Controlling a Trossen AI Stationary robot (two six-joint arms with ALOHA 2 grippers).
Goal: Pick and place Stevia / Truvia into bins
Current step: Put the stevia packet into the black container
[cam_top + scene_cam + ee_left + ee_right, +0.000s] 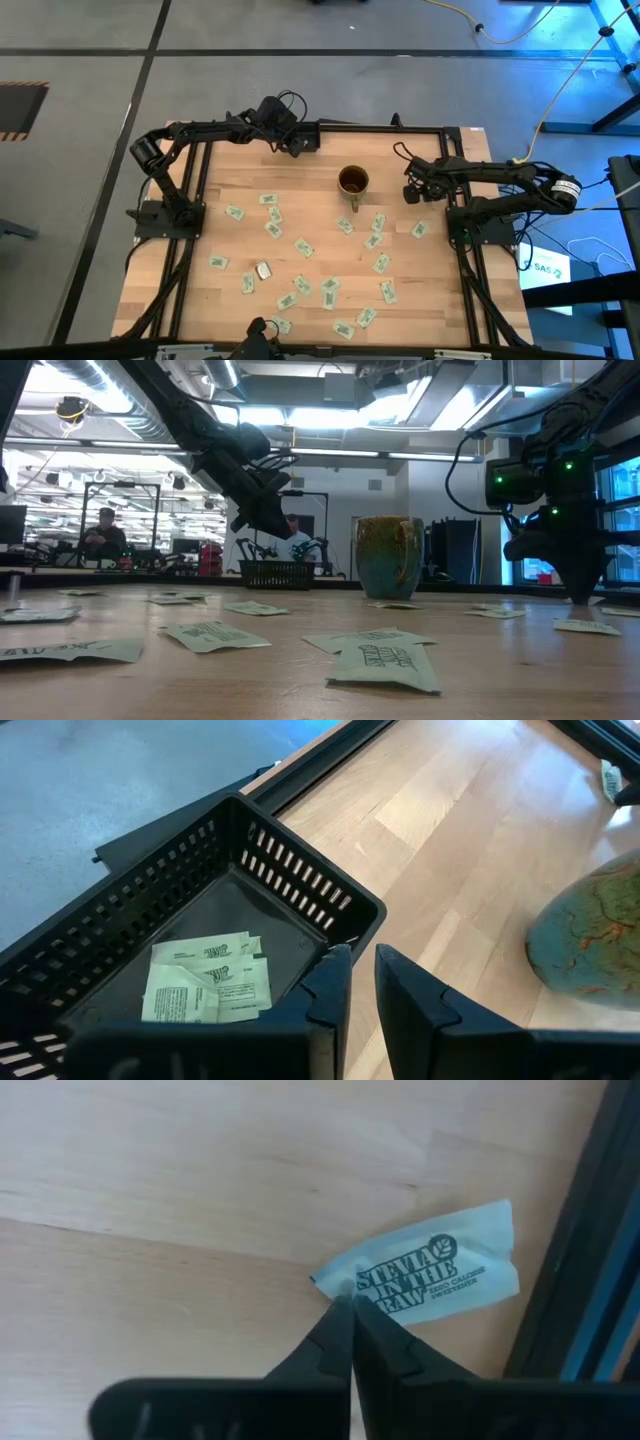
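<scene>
**Right wrist view: claw tips pinched on a sachet corner**

Right wrist view shows a small flat paper sachet (420, 1277), pale with dark "Stevia in the Raw" print, lying on the pale wooden counter (150, 1180) just beside the black frame rail (575, 1280). The right claw (350, 1315) has its two dark fingers drawn together, their tips meeting at the sachet's near corner; whether paper is actually caught between them cannot be told.

Such a packet looks very light, thin and limp, so it should bend rather than resist. Lying flat, it offers almost no edge, and a corner hold like this one may slip or let the packet swing. A pinch further in along a short edge would probably hold more surely.

From above, many more sachets (303, 247) lie scattered across the counter's middle and near side, some touching or overlapping. The round teal-and-brown glazed mug (352, 181) stands toward the far side, between the arms.

At the far edge, the left claw (362, 982) hovers over the rim of the small black slotted plastic tray (300, 885), fingers slightly apart and holding nothing. A few sachets (205, 980) already lie in the tray's bottom.
</scene>
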